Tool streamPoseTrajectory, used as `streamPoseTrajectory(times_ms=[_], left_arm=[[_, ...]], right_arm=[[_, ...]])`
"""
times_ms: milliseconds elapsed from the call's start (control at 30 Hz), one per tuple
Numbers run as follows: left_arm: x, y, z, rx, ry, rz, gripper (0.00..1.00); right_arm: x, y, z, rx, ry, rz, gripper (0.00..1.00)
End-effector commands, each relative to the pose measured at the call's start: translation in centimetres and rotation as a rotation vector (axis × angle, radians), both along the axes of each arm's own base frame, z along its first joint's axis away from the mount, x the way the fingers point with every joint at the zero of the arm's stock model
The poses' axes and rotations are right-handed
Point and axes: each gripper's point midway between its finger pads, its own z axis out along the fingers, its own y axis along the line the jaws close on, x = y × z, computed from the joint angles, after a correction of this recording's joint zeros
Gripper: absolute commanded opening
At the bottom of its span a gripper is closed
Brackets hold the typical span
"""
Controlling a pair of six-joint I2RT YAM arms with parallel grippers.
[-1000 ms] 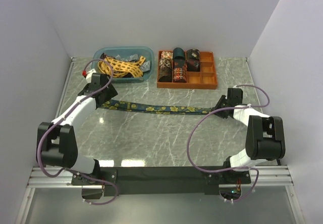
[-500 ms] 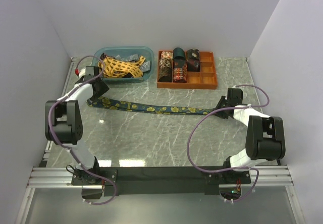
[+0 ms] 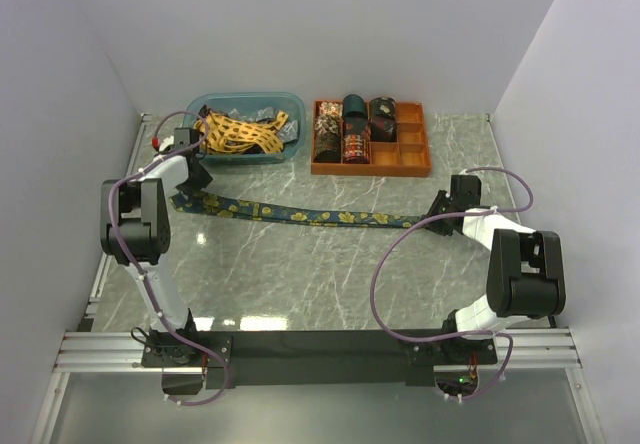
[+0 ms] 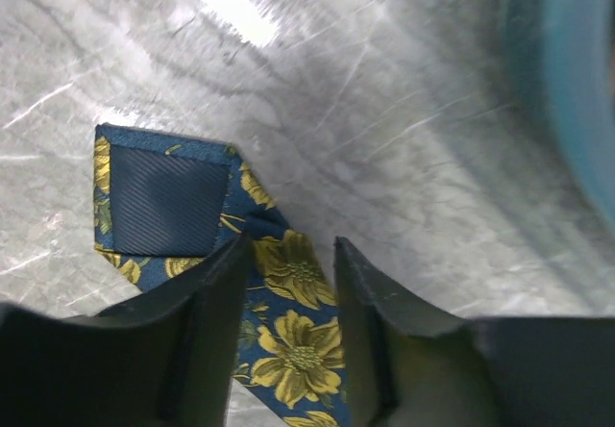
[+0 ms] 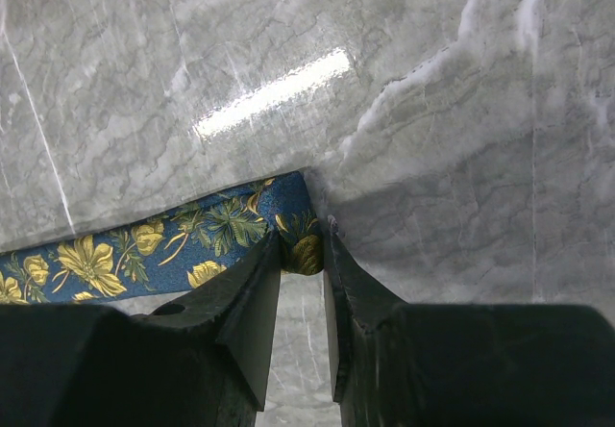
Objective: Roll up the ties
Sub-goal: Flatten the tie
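Navy tie (image 3: 300, 214) with yellow flowers is lying stretched left to right across the marble bench (image 3: 320, 284). The left end effector (image 4: 288, 254) is straddling its left end, jaws apart, not gripping. The right end effector (image 5: 301, 244) is pinching its right tip.

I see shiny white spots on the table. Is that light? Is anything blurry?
Yes. Left wrist view: lamp glare on the marble table, blue bin blurred. Right wrist view: a bright glare streak above the sharp flowered tie.
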Motion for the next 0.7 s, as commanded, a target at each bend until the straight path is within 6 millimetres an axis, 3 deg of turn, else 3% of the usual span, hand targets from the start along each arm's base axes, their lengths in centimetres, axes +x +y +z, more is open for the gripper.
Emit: streamPoseTrajectory(times_ms=[0,133,200,233,300,667], left_arm=[[0.1,0.3,0.4,0.005,0.002,0.020,0.45],[-0.4,0.4,0.2,0.012,0.018,0.026,0.33],[-0.7,0.5,0.4,0.019,0.023,0.026,0.20],[-0.8,0.6,0.5,0.021,0.023,0.025,0.09],[-0.9,0.6,0.8,0.021,0.021,0.028,0.03],[-2.9,2.0,3.6,0.102,0.045,0.052,0.04]], right_arm=[[0.5,-0.8,1.0,-0.029,-0.024,-0.006,0.31],[0.5,-0.7,1.0,-0.026,-0.023,-0.006,0.31],[0.5,-0.8,1.0,-0.026,-0.023,-0.007,0.31],[0.5,-0.7,1.0,-0.026,-0.023,-0.006,0.31],[0.4,-0.6,0.9,-0.022,-0.019,-0.002,0.31],[0.6,-0.5,1.1,-0.016,-0.027,0.004,0.31]])
